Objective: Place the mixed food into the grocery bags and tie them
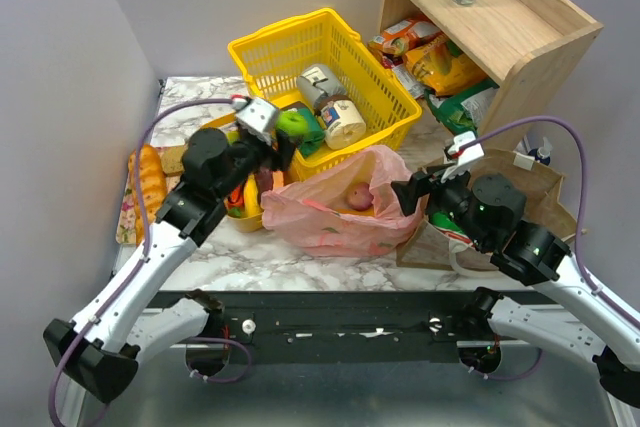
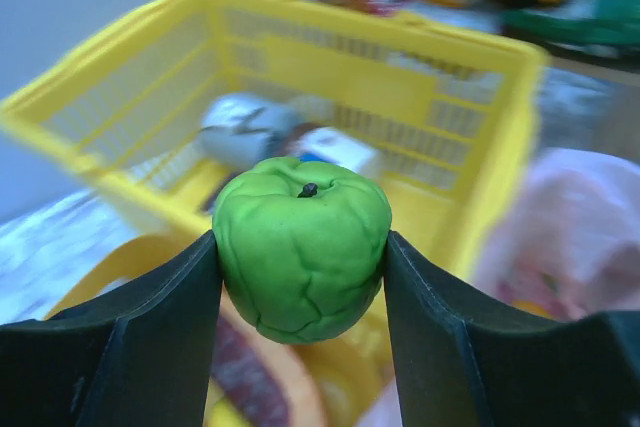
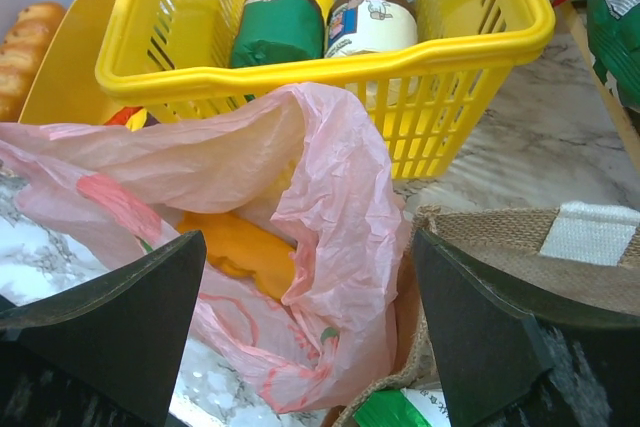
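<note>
1. My right gripper (image 3: 310, 247) gapes wide and holds nothing, with the rumpled pink bag (image 3: 330, 197) between its fingers and the brown bag (image 3: 500, 247) just to the right.
2. Farther left, my left gripper (image 2: 300, 252) pinches a green toy apple (image 2: 300, 217), raised by the pink bag's far-left edge.
3. Beyond stands the yellow basket (image 2: 330, 67).

In the left wrist view the basket (image 2: 480, 72) and tins (image 2: 245, 129) behind the apple (image 2: 302, 247) are blurred, labels unreadable. From the right wrist, an orange toy (image 3: 240, 247) lies half hidden under the pink bag (image 3: 340, 197) folds, and the bread loaf (image 3: 25, 42) is cut off by the picture's left edge. From above, the left arm (image 1: 200, 192) hides much of the tub (image 1: 250, 221) by the table's left edge.
</note>
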Controlling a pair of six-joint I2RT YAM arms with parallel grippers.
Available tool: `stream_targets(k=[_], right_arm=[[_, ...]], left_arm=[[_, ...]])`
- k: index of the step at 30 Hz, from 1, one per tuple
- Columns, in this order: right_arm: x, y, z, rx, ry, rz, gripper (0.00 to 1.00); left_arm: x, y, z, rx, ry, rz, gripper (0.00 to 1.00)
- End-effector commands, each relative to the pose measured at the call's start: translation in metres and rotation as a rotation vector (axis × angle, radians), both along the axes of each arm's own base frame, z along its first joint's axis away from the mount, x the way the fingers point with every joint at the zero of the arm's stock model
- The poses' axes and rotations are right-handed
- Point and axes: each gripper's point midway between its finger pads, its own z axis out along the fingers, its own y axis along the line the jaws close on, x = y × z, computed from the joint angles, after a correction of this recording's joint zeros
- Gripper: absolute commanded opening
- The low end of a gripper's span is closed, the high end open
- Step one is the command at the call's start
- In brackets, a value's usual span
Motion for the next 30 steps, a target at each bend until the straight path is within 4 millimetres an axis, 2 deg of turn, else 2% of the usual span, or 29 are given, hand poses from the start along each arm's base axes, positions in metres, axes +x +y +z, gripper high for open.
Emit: stream_targets(k=[1, 2, 4, 5, 6, 8, 9, 11, 12, 19, 23, 24, 27, 28, 30], right_arm=[[0.003, -0.008, 0.011, 0.040, -0.015, -0.052, 0.93], [0.003, -0.008, 0.011, 0.045, -0.013, -0.053, 0.93], [0.003, -0.007, 0.010, 0.052, -0.007, -0.054, 0.93], [0.003, -0.007, 0.010, 0.055, -0.005, -0.055, 0.93], [0.003, -0.007, 0.011, 0.057, -0.004, -0.054, 0.93], [0.003, -0.006, 0.011, 0.064, -0.002, -0.052, 0.93], [0.003, -0.005, 0.009, 0.062, 0.000, -0.050, 0.93], [0.002, -0.005, 0.007, 0.058, 0.004, -0.047, 0.93], [0.002, -0.006, 0.005, 0.056, 0.003, -0.050, 0.92], [0.002, -0.012, 0.003, 0.048, -0.006, -0.071, 0.93], [0.002, -0.014, 0.003, 0.049, -0.008, -0.079, 0.93], [0.002, -0.014, 0.001, 0.045, -0.005, -0.079, 0.93], [0.002, -0.013, 0.000, 0.046, -0.002, -0.075, 0.93], [0.002, -0.013, 0.000, 0.044, -0.005, -0.074, 0.93], [0.002, -0.013, 0.000, 0.042, -0.001, -0.076, 0.93]], left_arm=[[-0.066, -0.107, 0.000, -0.040, -0.015, -0.546, 0.33], [-0.084, -0.124, -0.002, -0.053, 0.003, -0.659, 0.33], [-0.090, -0.146, -0.016, -0.054, 0.101, -0.765, 0.35], [-0.102, -0.155, -0.030, -0.034, 0.191, -0.844, 0.35], [-0.103, -0.168, -0.040, -0.018, 0.250, -0.892, 0.35], [-0.111, -0.177, -0.058, 0.018, 0.340, -0.949, 0.35], [-0.107, -0.184, -0.067, 0.040, 0.364, -0.937, 0.35], [-0.100, -0.183, -0.084, 0.090, 0.398, -0.882, 0.34], [-0.087, -0.181, -0.092, 0.123, 0.399, -0.805, 0.35], [-0.061, -0.168, -0.139, 0.359, 0.443, -0.562, 0.35], [-0.059, -0.169, -0.153, 0.418, 0.465, -0.514, 0.48], [-0.058, -0.169, -0.154, 0.418, 0.466, -0.508, 0.62], [-0.058, -0.169, -0.150, 0.405, 0.451, -0.506, 0.83], [-0.059, -0.170, -0.148, 0.398, 0.444, -0.512, 0.89], [-0.062, -0.171, -0.141, 0.382, 0.423, -0.535, 0.94]])
